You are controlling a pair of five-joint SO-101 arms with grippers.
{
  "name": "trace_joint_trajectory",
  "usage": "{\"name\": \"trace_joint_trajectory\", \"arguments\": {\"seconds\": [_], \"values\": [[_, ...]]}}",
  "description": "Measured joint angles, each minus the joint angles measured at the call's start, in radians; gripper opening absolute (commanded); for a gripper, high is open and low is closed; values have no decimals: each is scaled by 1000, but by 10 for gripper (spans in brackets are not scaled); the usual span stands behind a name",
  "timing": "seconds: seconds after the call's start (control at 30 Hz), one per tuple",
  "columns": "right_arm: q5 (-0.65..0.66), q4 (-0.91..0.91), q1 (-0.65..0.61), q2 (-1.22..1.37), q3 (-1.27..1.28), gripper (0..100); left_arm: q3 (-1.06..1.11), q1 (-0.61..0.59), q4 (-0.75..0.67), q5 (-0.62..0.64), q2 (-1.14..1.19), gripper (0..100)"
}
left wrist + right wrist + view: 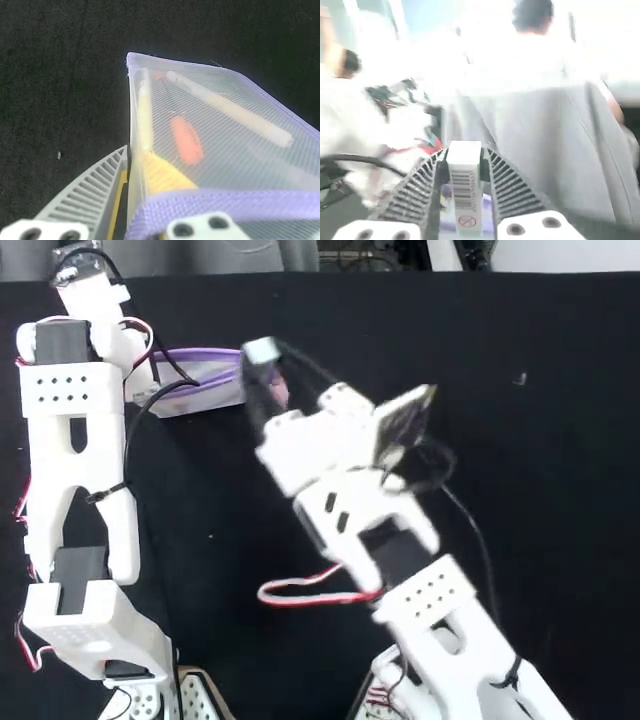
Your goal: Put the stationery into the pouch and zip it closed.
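Gripping a white block (465, 192) upright, our right gripper (464, 157) hangs just over the pouch (215, 130); left gripper (136, 167) clamps its end.

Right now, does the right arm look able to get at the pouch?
Probably yes: in the high view the right pincer, shut on a white box, sits right beside the pouch at its end, with nothing between them.

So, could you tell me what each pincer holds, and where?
Left pincer: mesh pouch, by its purple-trimmed edge. Right pincer: white barcoded box, across its sides.
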Motion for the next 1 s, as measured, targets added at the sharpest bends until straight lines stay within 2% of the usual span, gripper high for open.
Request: {"name": "trace_joint_trajectory", "arguments": {"seconds": [0.17,0.4,0.63,1.0], "values": [[147,-141,-110,0,11,11,0,0,0,0,0,30],[267,-356,-127,147,11,11,0,0,0,0,0,30],[287,-603,-126,423,11,11,0,0,-5,3,0,30],[287,-644,-51,690,-123,11,2,8,0,2,0,30]]}}
